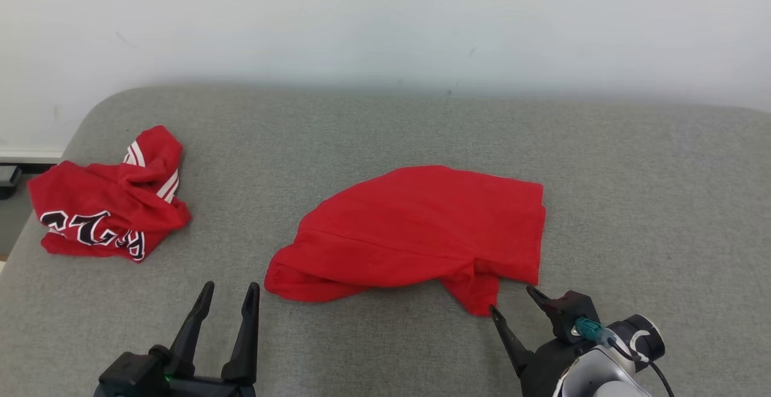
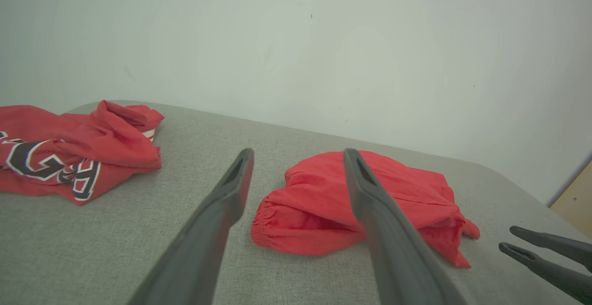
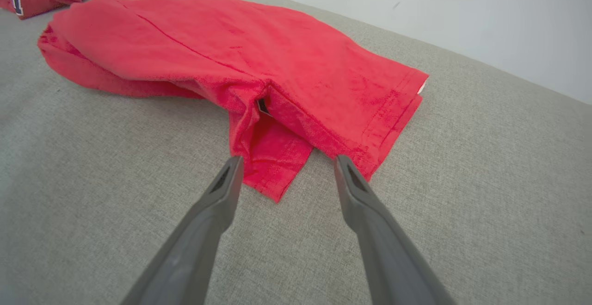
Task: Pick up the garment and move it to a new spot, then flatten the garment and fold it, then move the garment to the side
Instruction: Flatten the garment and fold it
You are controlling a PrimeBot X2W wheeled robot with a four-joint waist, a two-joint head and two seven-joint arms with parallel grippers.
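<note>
Garment (image 1: 415, 231) red, soft, rumpled, centre of worktop (image 1: 632, 204).
Left hand (image 1: 232, 288) and right hand (image 1: 511, 299) both spread wide, empty. Expect limp, light cloth that sags and drags; you should pinch the hemmed corner (image 3: 375, 151) just beside the right hand.

bare grey cushioned surface (image 1: 632, 204) lies open to the right of the plain red garment (image 1: 415, 228), and in the gap between it and a crumpled lettered red garment (image 1: 108, 210) at far left. a white wall (image 1: 385, 23) closes the far edge.
</note>
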